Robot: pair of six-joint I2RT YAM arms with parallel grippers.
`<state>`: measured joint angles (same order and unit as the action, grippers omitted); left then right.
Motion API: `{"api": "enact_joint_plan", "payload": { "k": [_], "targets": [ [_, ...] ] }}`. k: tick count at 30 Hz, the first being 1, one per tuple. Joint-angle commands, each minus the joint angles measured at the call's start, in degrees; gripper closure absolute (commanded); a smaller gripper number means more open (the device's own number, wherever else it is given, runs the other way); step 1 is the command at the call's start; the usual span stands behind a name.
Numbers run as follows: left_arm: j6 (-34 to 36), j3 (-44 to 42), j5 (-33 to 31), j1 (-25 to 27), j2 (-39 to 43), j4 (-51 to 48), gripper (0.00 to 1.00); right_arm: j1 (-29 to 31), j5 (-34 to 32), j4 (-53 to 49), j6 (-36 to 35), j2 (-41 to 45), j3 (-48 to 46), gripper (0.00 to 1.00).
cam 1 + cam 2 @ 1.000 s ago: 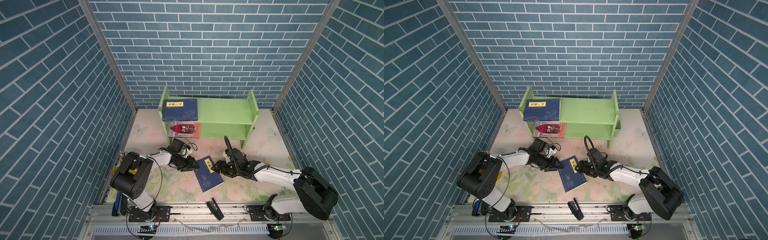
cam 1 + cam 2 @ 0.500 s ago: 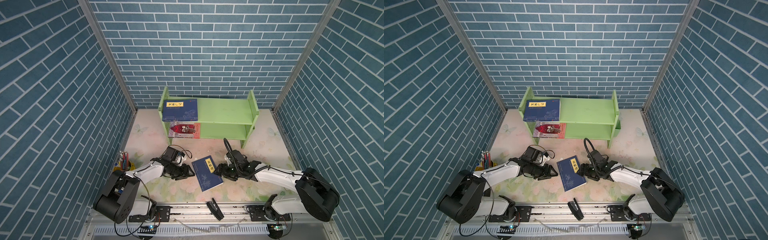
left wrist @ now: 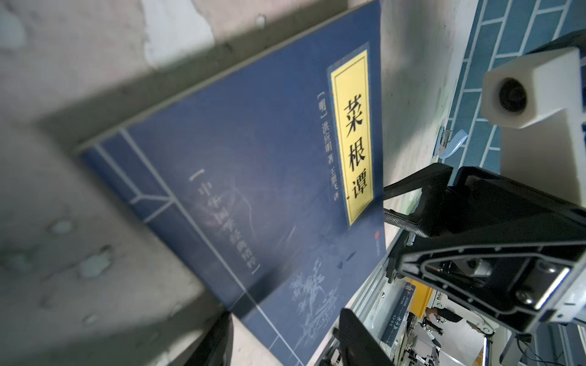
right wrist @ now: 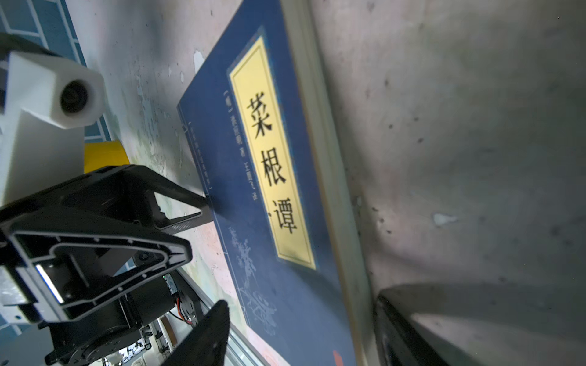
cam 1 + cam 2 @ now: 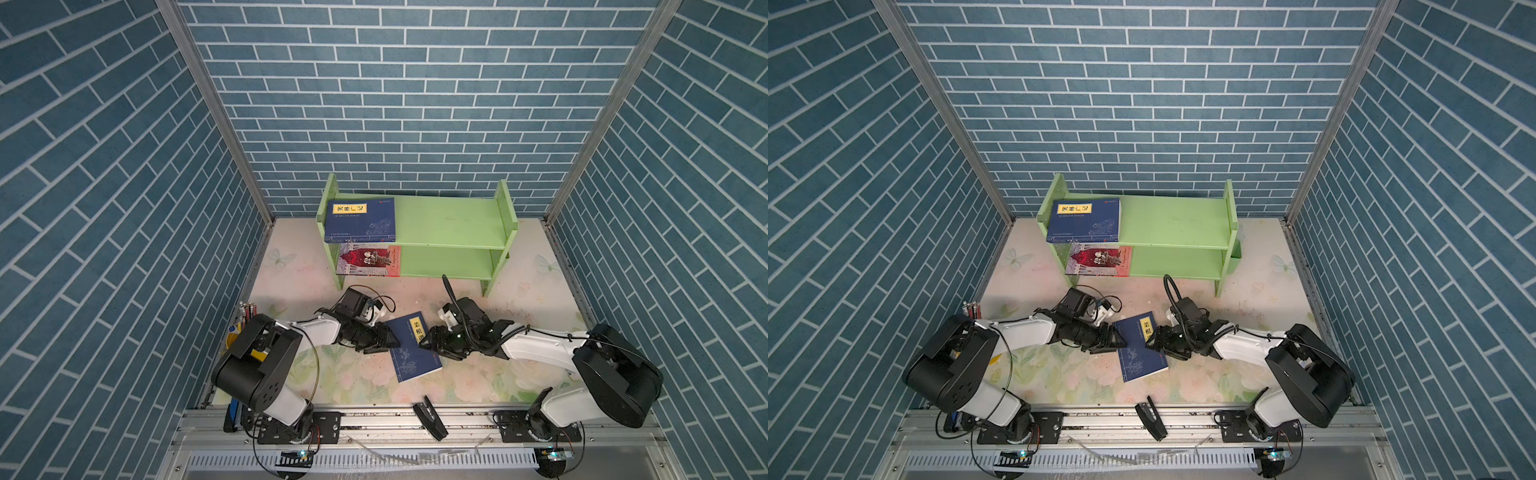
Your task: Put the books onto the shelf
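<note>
Far left, by the wall, we note a cup of pens [image 5: 248, 311].

The left gripper [image 5: 386, 344] sits low over the flowered mat [image 5: 353, 376], with its tips at the spine edge of the dark blue book [image 5: 412, 353]. In the left wrist view its fingers [image 3: 355, 342] stand spread and clasp nothing.

The book lies flat and cover up on the mat between the two grippers. It is skewed, with its yellow label at the end towards the shelf.

The right gripper [image 5: 427, 345] is at the book's opposite long edge, beside the label. In the right wrist view its fingers [image 4: 209, 332] are likewise parted, and the book is not held.

At the back wall stands the green shelf [image 5: 451, 220]. At its left end we see a second blue book [image 5: 360, 221] flat on the top tier and a red-and-grey book [image 5: 369, 260] flat on the lower tier.

On the front rail lies a black clip-shaped part [image 5: 430, 417].
</note>
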<state>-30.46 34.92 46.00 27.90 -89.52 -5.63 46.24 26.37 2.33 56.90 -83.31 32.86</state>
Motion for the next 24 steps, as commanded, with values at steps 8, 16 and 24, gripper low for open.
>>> {"api": "enact_joint_plan", "payload": {
  "k": [8,16,24],
  "targets": [
    [4.1,0.8,-5.7,1.2,-2.9,-2.4,0.44,0.7,5.0,9.1,4.3,1.3,-1.2,0.41],
    [4.6,1.3,-6.0,1.2,-2.0,-3.2,0.43,0.8,2.2,8.9,5.5,1.6,-2.1,0.60],
    [6.0,0.9,-7.5,1.1,-0.2,-4.7,0.42,0.7,-0.4,3.1,4.0,3.3,-1.2,0.76]
  ]
}}
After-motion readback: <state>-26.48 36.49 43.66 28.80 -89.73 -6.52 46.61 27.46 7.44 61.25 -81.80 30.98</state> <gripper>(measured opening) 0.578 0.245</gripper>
